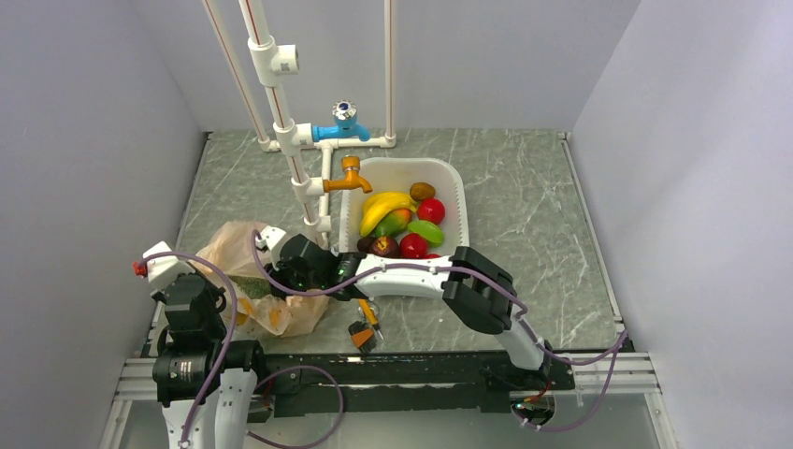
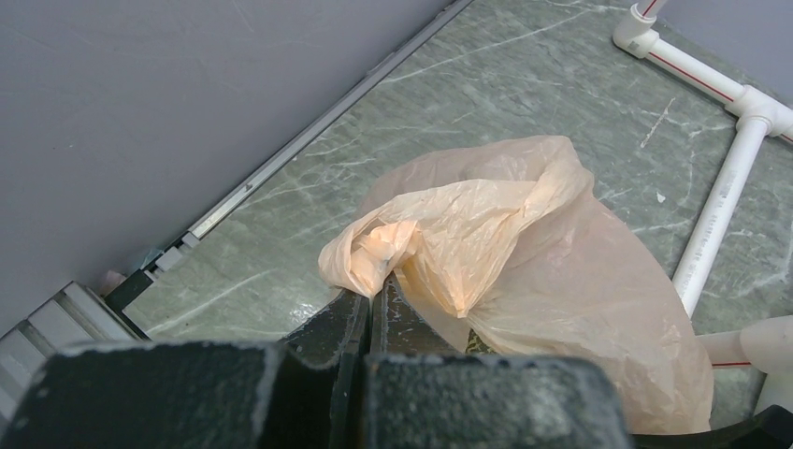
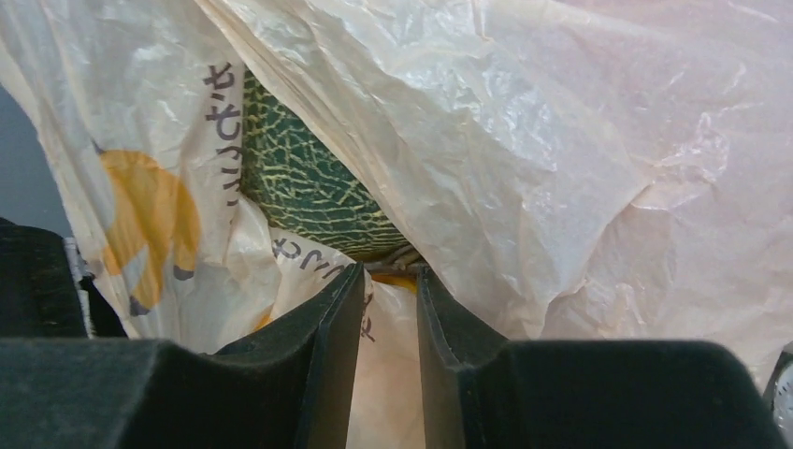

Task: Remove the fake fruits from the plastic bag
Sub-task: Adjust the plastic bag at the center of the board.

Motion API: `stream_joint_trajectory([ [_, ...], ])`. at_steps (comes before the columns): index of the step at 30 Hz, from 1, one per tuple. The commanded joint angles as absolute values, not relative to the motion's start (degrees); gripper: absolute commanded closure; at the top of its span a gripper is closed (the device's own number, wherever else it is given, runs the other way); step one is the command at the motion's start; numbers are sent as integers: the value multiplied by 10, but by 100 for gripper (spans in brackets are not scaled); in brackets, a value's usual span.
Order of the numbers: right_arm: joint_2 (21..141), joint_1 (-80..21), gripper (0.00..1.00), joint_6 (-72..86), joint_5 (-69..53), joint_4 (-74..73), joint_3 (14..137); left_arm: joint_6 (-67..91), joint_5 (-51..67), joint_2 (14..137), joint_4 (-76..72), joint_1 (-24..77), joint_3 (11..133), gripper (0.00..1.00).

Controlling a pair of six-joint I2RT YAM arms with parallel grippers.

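Melon (image 3: pixel 299 178), grey-green and netted, sits inside the plastic bag (image 1: pixel 234 245) and shows through the bag's mouth in the right wrist view. Its visible body runs from 11 o'clock to 5 o'clock there. A pale bit at the 5 o'clock end may be the stem, but too little shows to be sure. No grapes or red fruit are in sight in the bag.

From above, the bag lies at 8 o'clock on the table, its mouth facing 3 o'clock, toward the white basin (image 1: pixel 449 174) of fruit.

The right gripper (image 3: pixel 390 277) is pushed into the mouth. Its fingers stand a narrow slot apart just below the melon, and you cannot tell whether they pinch anything.

The left gripper (image 2: pixel 371 297) is closed tight on a gathered fold of the bag at its 9 o'clock side.

The step looks like drawing the melon out. Keep the left pinch firm so the film stays taut. Make sure the right fingers take fruit and not plastic, then pull out along the mouth toward 3 o'clock.
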State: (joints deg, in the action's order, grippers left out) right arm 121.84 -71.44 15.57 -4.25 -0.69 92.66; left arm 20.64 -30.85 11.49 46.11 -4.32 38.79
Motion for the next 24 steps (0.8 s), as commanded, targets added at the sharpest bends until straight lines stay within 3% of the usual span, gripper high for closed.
stream_joint_trajectory([
  [1, 1212, -714, 69, 125, -16, -39, 930, 197, -298, 113, 435, -46, 391, 100],
  [6, 1205, -715, 59, 139, -59, -65, 911, 194, -294, 112, 434, -46, 390, 100],
  [10, 1190, -717, 58, 138, -56, -113, 890, 195, -296, 107, 435, -47, 390, 100],
  [18, 1094, -727, 50, 163, 15, -35, 722, 193, -289, 103, 431, -47, 389, 100],
  [24, 1139, -726, 47, 172, 23, 37, 702, 190, -282, 108, 428, -46, 388, 100],
])
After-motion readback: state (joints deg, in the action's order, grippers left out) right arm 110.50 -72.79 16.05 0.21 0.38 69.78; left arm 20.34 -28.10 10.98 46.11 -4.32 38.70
